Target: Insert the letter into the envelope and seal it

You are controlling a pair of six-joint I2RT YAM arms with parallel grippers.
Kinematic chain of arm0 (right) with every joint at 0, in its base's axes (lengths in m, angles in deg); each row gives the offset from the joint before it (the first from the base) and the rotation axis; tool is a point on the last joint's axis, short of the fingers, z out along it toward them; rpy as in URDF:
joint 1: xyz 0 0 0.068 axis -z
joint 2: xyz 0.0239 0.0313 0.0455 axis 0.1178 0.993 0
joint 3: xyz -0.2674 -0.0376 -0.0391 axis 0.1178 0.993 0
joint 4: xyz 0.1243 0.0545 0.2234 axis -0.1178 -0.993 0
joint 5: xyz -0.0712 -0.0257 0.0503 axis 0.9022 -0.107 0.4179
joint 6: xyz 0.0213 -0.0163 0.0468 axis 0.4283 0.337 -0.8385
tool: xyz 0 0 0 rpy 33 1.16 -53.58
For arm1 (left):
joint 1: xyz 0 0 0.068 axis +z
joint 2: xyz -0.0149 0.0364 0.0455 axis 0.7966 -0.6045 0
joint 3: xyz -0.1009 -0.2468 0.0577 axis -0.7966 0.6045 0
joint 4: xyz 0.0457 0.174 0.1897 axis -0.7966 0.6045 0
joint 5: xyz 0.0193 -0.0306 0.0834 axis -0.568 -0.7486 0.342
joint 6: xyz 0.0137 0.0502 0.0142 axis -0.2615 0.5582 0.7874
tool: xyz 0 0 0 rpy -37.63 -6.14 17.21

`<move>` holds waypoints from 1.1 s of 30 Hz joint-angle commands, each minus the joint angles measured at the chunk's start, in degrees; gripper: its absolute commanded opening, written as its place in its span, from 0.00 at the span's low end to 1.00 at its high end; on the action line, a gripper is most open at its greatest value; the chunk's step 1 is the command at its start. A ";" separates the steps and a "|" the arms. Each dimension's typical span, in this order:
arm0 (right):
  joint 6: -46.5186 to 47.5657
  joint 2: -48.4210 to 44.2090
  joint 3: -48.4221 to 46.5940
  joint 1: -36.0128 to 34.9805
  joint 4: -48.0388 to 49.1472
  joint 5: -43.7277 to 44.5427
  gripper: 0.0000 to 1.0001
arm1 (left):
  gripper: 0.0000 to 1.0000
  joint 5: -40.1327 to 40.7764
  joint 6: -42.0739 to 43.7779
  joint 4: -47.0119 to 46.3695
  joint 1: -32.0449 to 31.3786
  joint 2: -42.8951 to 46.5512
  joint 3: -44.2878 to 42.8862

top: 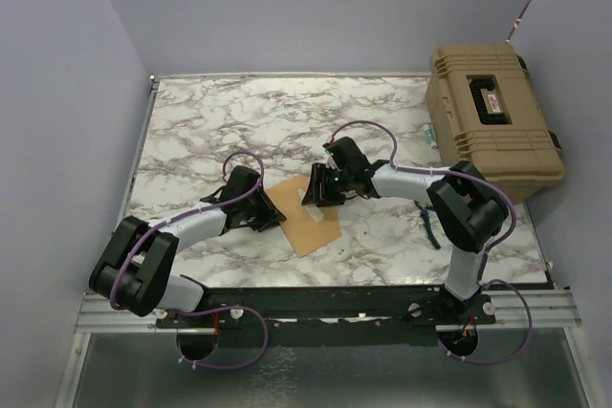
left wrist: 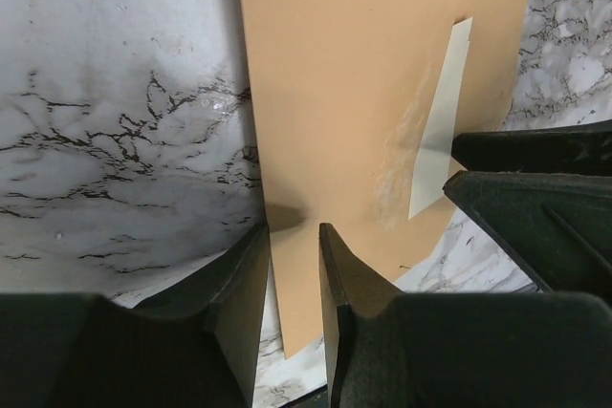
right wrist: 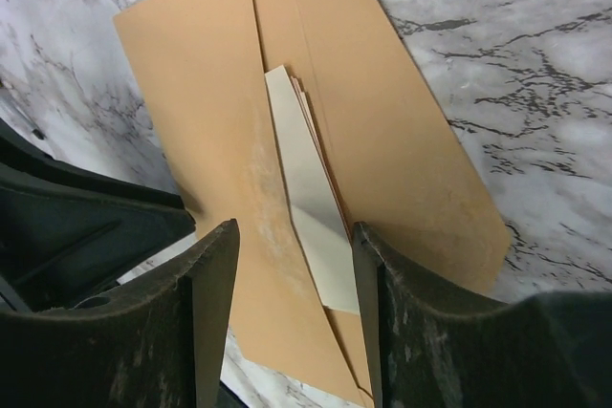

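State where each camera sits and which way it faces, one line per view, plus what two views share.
Top external: fixed above and behind the bases, looking down on the marble table; both arms show, left pincer and right pincer at the envelope.
Left wrist: on that wrist, looking down past its own fingers at the envelope.
Right wrist: on that wrist, looking down between its own fingers at the letter partly tucked in.
Shared: both wrist views show envelope, letter and the other pincer.
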 commanded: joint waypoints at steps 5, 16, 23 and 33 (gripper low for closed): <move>-6.41 2.22 3.24 -1.08 6.94 -6.26 0.55 | 0.30 -0.25 2.64 2.63 -0.39 -3.32 1.61; -7.77 2.03 3.89 -1.20 8.46 -6.80 0.55 | 0.30 0.57 3.16 1.67 -0.43 -3.70 1.69; -1.04 -7.87 0.01 -0.94 -2.29 6.25 0.55 | 0.42 2.96 4.47 1.89 -0.30 -0.09 0.65; 16.00 -13.18 -8.34 7.00 -19.87 33.59 0.58 | 0.75 7.97 10.77 6.11 0.04 3.23 -5.10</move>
